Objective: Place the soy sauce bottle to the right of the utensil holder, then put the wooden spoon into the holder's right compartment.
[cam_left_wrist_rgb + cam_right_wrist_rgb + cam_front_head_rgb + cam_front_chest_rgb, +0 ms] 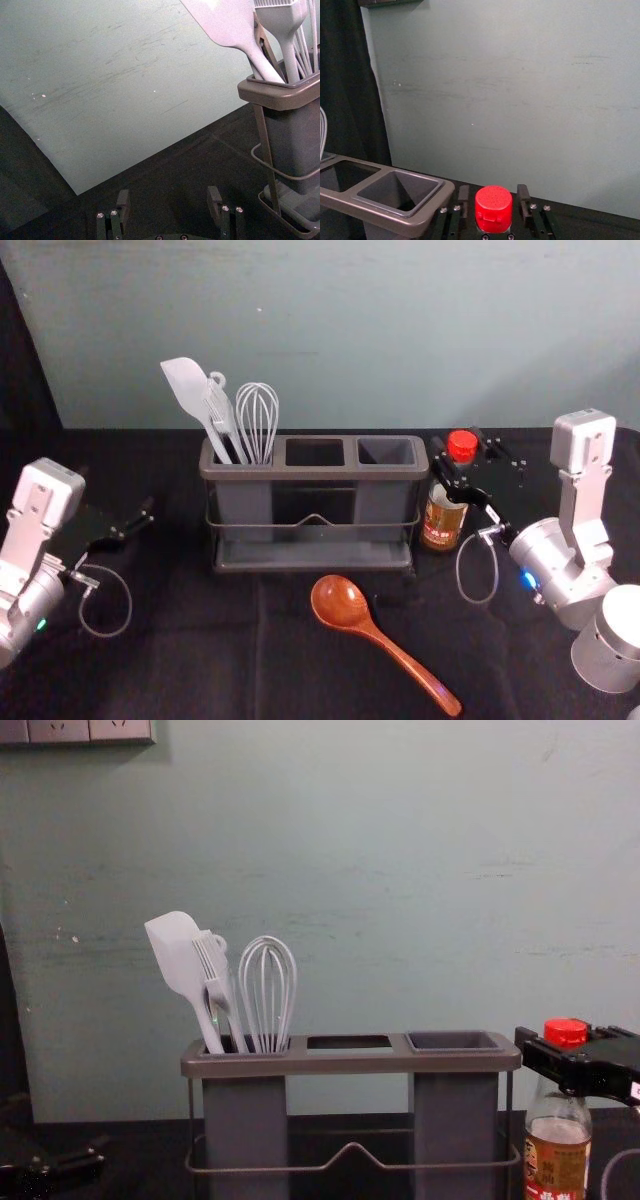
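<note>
The soy sauce bottle [441, 521] stands upright just right of the grey utensil holder [226, 472]. Around its neck, below the red cap, is my right gripper [466, 462]. In the right wrist view, the right gripper [493, 202] is open, with slim gaps beside the cap [493, 209]. The chest view has one dark finger crossing in front of the bottle [557, 1150]. In front of the holder lies the wooden spoon [341, 601], its handle pointing front right. My left gripper [125, 528] is parked at the left, open in the left wrist view [169, 207].
A white spatula [186, 388], a brush and a whisk [257, 420] stand in the holder's left compartment. The middle and right compartments [386, 451] hold nothing visible. Behind the dark-clothed table [200, 660] rises a pale wall.
</note>
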`<state>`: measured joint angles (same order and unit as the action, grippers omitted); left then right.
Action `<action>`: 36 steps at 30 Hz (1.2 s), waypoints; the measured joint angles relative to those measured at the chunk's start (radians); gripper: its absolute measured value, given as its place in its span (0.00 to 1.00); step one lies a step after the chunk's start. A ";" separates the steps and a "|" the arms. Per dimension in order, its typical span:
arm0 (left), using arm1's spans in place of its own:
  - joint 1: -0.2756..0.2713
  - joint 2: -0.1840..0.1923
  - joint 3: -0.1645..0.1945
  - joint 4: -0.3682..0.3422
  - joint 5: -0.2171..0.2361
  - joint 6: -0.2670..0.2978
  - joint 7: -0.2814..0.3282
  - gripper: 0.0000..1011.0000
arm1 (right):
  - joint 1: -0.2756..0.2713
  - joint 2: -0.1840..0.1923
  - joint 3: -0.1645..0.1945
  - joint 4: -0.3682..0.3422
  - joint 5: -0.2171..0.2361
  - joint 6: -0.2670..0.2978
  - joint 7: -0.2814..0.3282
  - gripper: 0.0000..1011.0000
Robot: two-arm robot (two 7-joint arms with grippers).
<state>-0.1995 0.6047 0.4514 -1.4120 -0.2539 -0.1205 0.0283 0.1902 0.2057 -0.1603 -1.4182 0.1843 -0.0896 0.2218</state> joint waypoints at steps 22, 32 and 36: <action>0.000 0.000 0.000 0.000 0.000 0.000 0.000 1.00 | -0.124 -0.004 0.068 -0.233 -0.046 -0.070 -0.044 0.99; 0.000 0.000 0.000 0.000 0.000 0.000 0.000 1.00 | -0.241 0.031 0.017 -0.354 -0.026 -0.051 0.034 0.99; 0.000 0.000 0.000 0.000 0.000 0.000 0.000 1.00 | -0.283 0.044 -0.043 -0.361 -0.024 -0.035 0.055 0.99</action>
<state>-0.1995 0.6047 0.4514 -1.4119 -0.2539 -0.1205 0.0283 -0.0930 0.2495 -0.2035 -1.7796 0.1600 -0.1250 0.2769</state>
